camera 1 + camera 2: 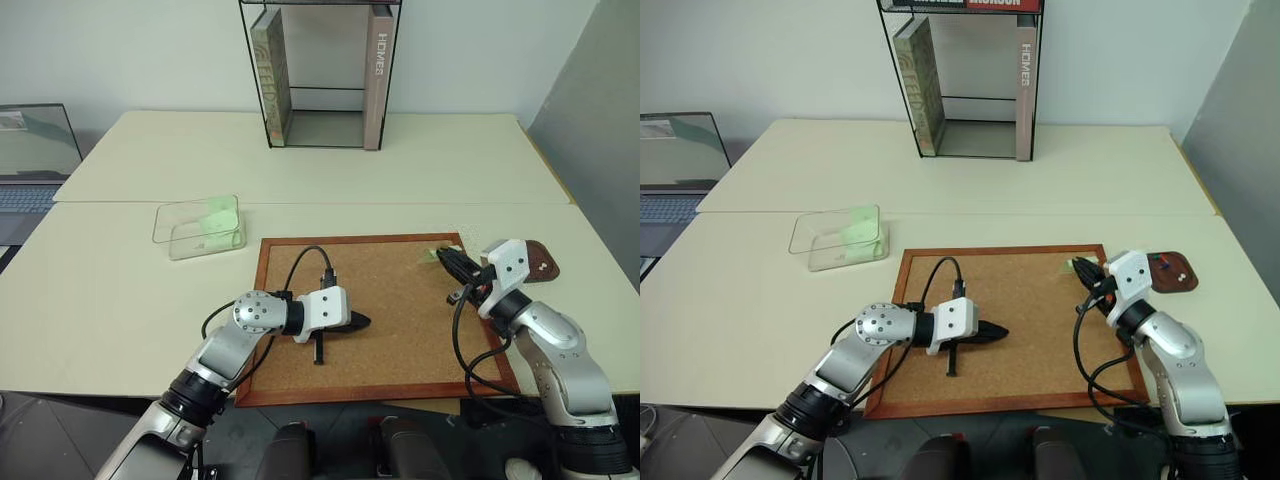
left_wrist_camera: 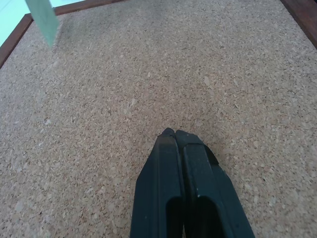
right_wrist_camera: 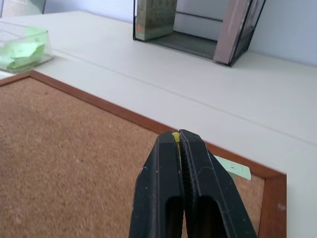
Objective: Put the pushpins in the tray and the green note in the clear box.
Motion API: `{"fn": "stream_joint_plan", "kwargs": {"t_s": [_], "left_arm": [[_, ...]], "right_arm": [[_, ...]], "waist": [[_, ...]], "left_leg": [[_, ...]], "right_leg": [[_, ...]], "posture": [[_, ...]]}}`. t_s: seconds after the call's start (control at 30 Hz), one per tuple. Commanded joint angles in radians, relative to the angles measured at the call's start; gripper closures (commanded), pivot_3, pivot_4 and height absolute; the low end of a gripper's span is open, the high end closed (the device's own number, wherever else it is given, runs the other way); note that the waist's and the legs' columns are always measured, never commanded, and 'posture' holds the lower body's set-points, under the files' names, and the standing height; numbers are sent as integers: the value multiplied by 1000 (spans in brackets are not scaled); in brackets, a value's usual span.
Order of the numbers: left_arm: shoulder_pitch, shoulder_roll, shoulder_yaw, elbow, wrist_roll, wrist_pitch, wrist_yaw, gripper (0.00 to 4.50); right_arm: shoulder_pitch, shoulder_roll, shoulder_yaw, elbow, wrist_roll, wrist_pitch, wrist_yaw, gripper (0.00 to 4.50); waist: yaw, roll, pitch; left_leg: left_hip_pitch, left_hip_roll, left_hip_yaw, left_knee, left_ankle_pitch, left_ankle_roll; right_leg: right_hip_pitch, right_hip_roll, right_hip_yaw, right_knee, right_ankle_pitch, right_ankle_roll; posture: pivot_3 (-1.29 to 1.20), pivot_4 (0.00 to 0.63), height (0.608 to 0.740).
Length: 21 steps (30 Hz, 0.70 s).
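My right gripper [image 3: 176, 135] is shut, with a small yellow bit of a pushpin [image 3: 175, 137] pinched between its tips. It hovers over the far right corner of the corkboard [image 1: 400, 340]. The green note [image 3: 234, 168] lies on that corner just beyond the tips. Right behind my right hand sits the dark reddish-brown tray [image 1: 1172, 273], with a few small pin heads in it. The clear box [image 1: 198, 227] stands on the table to the far left of the board and holds pale green paper. My left gripper [image 1: 362, 321] is shut on nothing, low over the board's middle.
A black wire book stand [image 1: 320, 75] with books stands at the back of the table. A laptop [image 1: 30, 160] sits at the far left. A table seam runs across between the box and the stand. The table's right edge is close to the tray.
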Motion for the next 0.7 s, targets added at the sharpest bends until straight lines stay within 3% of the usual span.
{"fn": "stream_joint_plan", "kwargs": {"t_s": [0.03,0.2,0.37,0.7], "left_arm": [[17,-11,-14,22,4,5,0,4500],[-21,-48,64,-47,-108,109,6,4500],[-87,-51,178,-153,-254,296,24,3634],[-177,-19,188,-104,-223,288,34,1693]], "right_arm": [[-32,-16,-13,-65,28,26,8,4466],[-56,-25,-9,-90,46,64,11,4466],[-75,-32,-3,-93,59,96,26,4500],[-122,-44,27,-137,105,177,63,4500]], "waist": [[0,0,0],[2,0,0],[2,-2,1],[1,-2,1]], "left_leg": [[0,0,0,0,0,0],[0,-1,1,1,0,0],[-5,-1,-3,1,0,0],[-6,-2,-3,1,0,0]], "right_leg": [[0,0,0,0,0,0],[0,0,0,0,0,0],[-3,0,-2,0,0,0],[-4,0,-2,0,0,0]], "posture": [[0,150,740],[0,150,740],[0,150,740],[0,150,740]]}}
